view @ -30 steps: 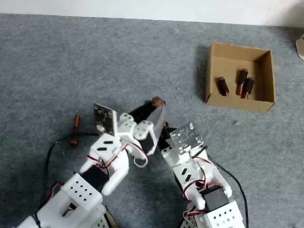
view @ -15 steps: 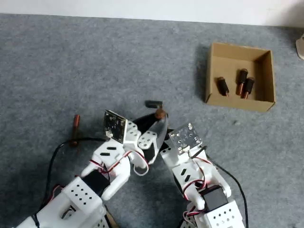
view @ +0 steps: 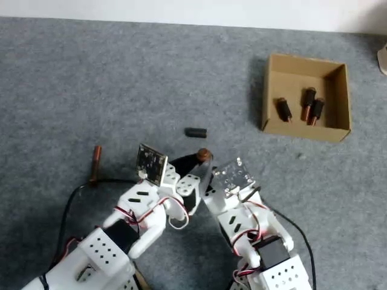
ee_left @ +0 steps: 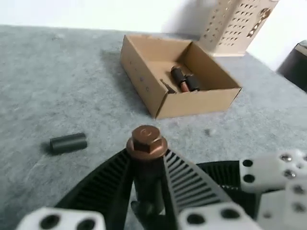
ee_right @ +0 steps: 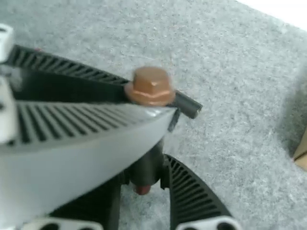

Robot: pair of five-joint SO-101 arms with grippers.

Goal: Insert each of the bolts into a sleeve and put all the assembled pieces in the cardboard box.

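Note:
My left gripper (ee_left: pixel 147 155) is shut on a bolt whose copper hex head (ee_left: pixel 147 139) sticks up between the ribbed fingers; in the high view the bolt (view: pixel 204 155) is at table centre. Right below it my right gripper (ee_right: pixel 144 179) is shut on a dark sleeve (ee_right: pixel 144 167), and the bolt's copper tip (ee_right: pixel 141 190) pokes out of the sleeve's end. A loose black sleeve (view: pixel 195 132) lies just beyond the grippers. Another copper bolt (view: pixel 95 163) lies to the left. The cardboard box (view: pixel 305 131) at the back right holds three assembled pieces (view: pixel 308 104).
Grey carpet (view: pixel 121 78) covers the table. A cream perforated container (ee_left: pixel 235 19) stands behind the box, at the high view's right edge. A black cable (view: pixel 72 187) runs from the left arm, close to the loose bolt.
The left gripper has drawn back toward the arms' bases with the bolt, uncovering the loose sleeve on the carpet. The right gripper stayed nearly still beneath it.

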